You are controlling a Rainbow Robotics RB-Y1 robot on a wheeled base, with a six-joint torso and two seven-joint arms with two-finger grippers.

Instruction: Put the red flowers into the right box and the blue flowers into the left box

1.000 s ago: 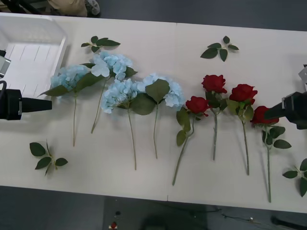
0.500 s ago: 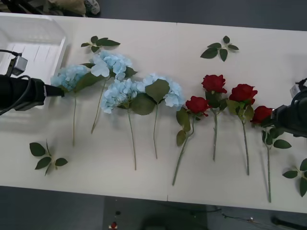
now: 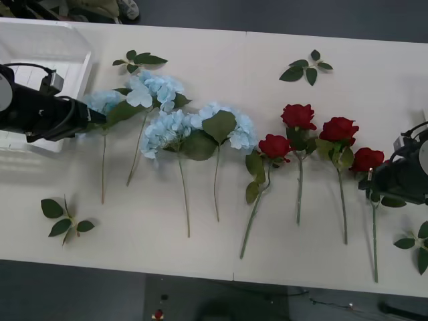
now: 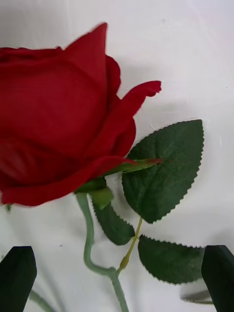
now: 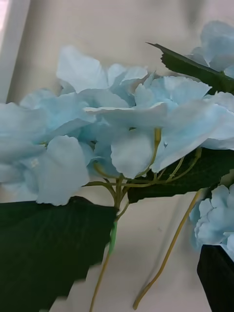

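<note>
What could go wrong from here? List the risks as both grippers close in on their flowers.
1. The left gripper sits at the leftmost pale-blue hydrangea head, whose big green leaf overlaps the neighbouring hydrangea; a grasp may snag or drag both.
2. The right gripper is open astride the thin green stem of the rightmost deep-red rose; it could pinch a serrated leaf instead and slip.

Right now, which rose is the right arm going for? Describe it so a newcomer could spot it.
On the white table, four red flowers lie in a row right of the blue flowers. It is the rightmost rose, beside the right gripper, whose open fingers straddle its stem; its bloom lies lowest.
</note>
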